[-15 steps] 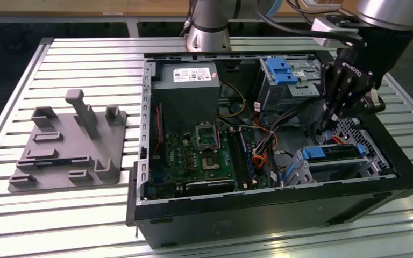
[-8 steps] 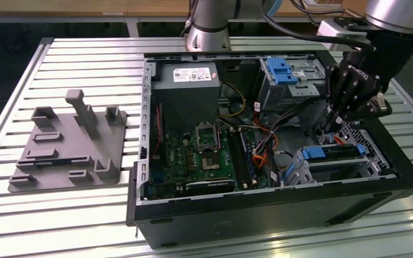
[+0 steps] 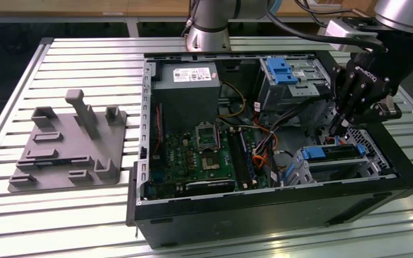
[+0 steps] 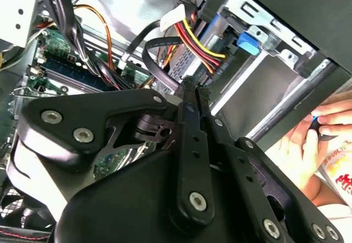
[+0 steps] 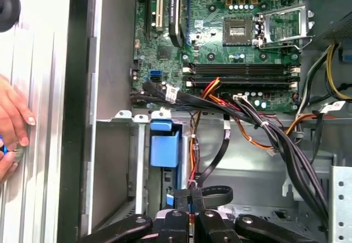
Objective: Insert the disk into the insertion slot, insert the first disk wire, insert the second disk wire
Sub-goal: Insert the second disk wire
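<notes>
Disk [image 3: 333,152] seated in insertion slot [image 3: 370,156], exterior view's right. Gripper [image 3: 337,129] just above it, fingers [image 4: 190,97] clenched on a black wire [image 5: 212,196].

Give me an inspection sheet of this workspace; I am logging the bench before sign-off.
Surface: slatted metal table.
Job's things: disk with blue carrier sits in the small drive cage inside the open computer case.
Clutter: grey fixture plate beside the case.
Grippers: gripper shut, tips at a black cable.
Cables: coloured wire bundle crosses the case.
Surroundings: a person's hand at the case's edge.
</notes>
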You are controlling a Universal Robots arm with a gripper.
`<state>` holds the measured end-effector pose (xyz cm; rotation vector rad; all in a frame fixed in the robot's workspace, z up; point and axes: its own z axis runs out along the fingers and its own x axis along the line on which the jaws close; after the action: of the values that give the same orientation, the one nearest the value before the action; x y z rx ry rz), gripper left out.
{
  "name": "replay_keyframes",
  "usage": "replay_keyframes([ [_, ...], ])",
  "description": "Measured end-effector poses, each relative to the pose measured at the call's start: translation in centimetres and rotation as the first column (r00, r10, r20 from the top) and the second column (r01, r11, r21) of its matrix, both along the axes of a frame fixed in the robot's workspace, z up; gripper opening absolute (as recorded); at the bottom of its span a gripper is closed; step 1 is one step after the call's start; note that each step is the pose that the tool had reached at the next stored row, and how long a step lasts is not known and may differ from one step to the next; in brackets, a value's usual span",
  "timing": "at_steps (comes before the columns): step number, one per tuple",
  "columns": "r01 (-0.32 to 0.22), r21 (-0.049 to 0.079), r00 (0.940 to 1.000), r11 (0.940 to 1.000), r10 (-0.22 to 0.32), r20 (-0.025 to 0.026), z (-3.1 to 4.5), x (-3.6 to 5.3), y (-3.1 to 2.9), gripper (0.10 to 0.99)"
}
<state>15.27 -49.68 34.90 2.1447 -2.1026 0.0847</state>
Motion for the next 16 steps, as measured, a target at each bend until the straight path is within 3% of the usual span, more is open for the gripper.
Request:
replay_keyframes([
  [3, 0.002, 0.007, 1.0, 1.0, -0.002, -0.0001, 0.0, 0.02, -0.35, 0.141],
  [6, 0.003, 0.021, 1.0, 0.9998, -0.003, -0.0001, -0.02, 0.05, -0.69, 0.141],
  [11, 0.003, 0.072, 1.0, 0.9974, -0.003, -0.0003, -0.03, 0.08, -1.25, 0.141],
  [16, 0.003, 0.076, 1.0, 0.9971, -0.003, -0.0002, -0.03, 0.08, -1.55, 0.141],
])
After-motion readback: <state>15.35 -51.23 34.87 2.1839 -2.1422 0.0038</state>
